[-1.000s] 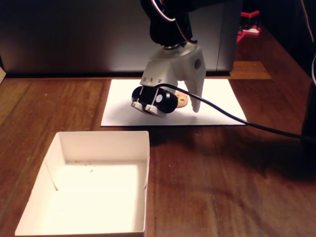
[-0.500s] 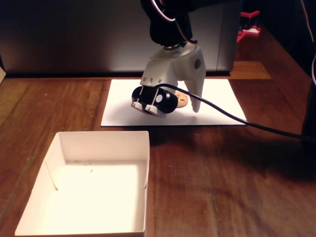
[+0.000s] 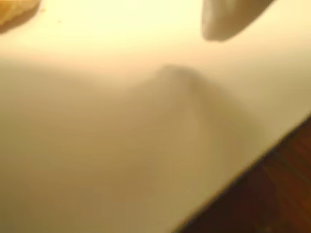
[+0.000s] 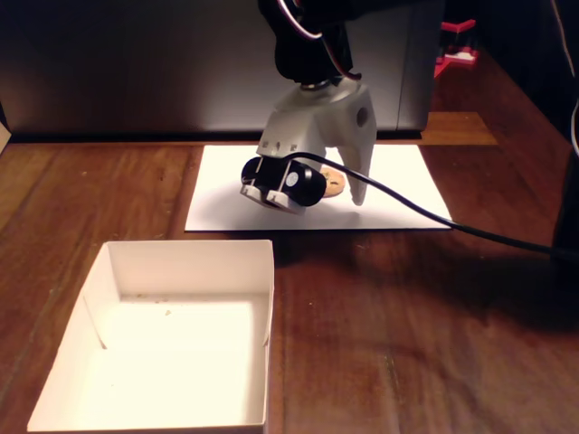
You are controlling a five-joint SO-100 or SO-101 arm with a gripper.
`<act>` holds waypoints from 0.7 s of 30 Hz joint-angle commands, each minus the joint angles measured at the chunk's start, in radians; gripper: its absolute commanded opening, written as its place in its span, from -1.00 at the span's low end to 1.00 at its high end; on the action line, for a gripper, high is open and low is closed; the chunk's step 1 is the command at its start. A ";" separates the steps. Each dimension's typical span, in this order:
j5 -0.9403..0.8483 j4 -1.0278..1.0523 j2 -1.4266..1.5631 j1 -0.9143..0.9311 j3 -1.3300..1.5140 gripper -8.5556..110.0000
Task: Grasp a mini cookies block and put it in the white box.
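A: Where's the cookie (image 4: 334,183)?

B: On the paper sheet (image 4: 217,194), tucked between my gripper (image 4: 327,192) fingers, low by the tips. Round, no long axis.

A: Holding it?

B: No; the jaws are open, though partly hidden, and the wrist view is a blur.

A: Box (image 4: 181,256)?

B: Empty, nearer the camera, to the left.

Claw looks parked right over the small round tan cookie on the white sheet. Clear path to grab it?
Probably yes. The claw hangs low over the flat white paper sheet, with the small round tan cookie beside its white finger. Nothing else lies near. It is wide open.
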 commanded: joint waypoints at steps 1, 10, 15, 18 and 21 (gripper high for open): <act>-0.005 -0.008 0.103 0.017 -0.089 0.01; -0.020 -0.008 0.132 0.044 -0.087 0.01; -0.014 -0.018 0.104 0.063 -0.087 0.01; -0.023 -0.028 0.097 0.089 -0.089 0.01; -0.038 -0.035 0.097 0.121 -0.091 0.01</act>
